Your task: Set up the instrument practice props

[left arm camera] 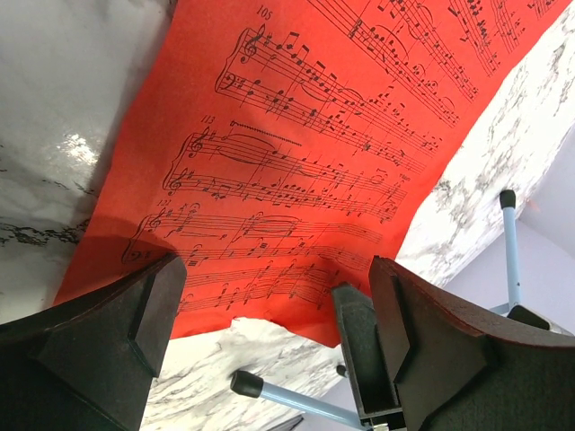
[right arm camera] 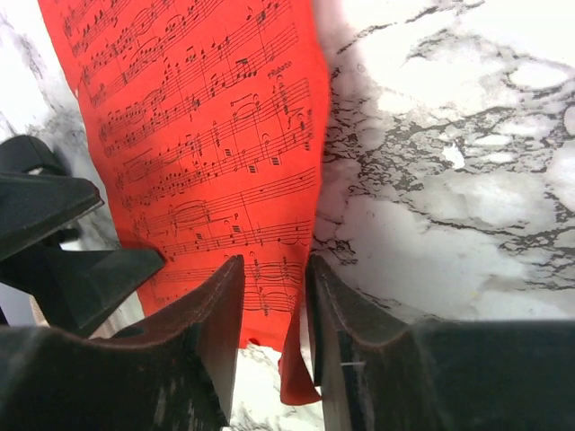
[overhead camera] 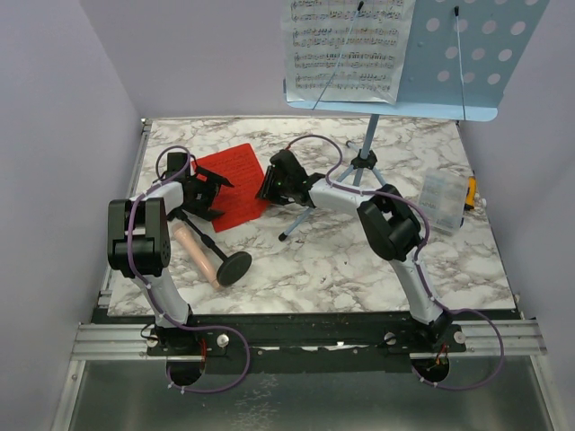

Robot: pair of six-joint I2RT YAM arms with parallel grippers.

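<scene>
- Two fingers of the right gripper (right arm camera: pixel 274 269) stand narrow around the lifted edge of the red sheet (right arm camera: pixel 207 135). A strip of red hangs in the gap against one finger, and a gap shows on the other side. Firm pinch or not: cannot tell.
- Left gripper (left arm camera: pixel 274 287) is released, jaws spread wide over the sheet's printed face with nothing between them.
- The red sheet lies on the marble table (overhead camera: pixel 359 269), left of centre, notes facing up, with one gripper on each side of it.
- Music stand (overhead camera: pixel 467 63) is upright behind and to the right of the sheet, tripod legs on the table, one leg tip near the sheet's edge.
- White sheet music (overhead camera: pixel 350 45) rests on the stand's desk.
- Microphone (overhead camera: pixel 196 254) lies on its side by the left arm, near the front edge, round base (overhead camera: pixel 234 268) toward centre.
- Clear box (overhead camera: pixel 442 202) sits far right, well apart from the sheet.
</scene>
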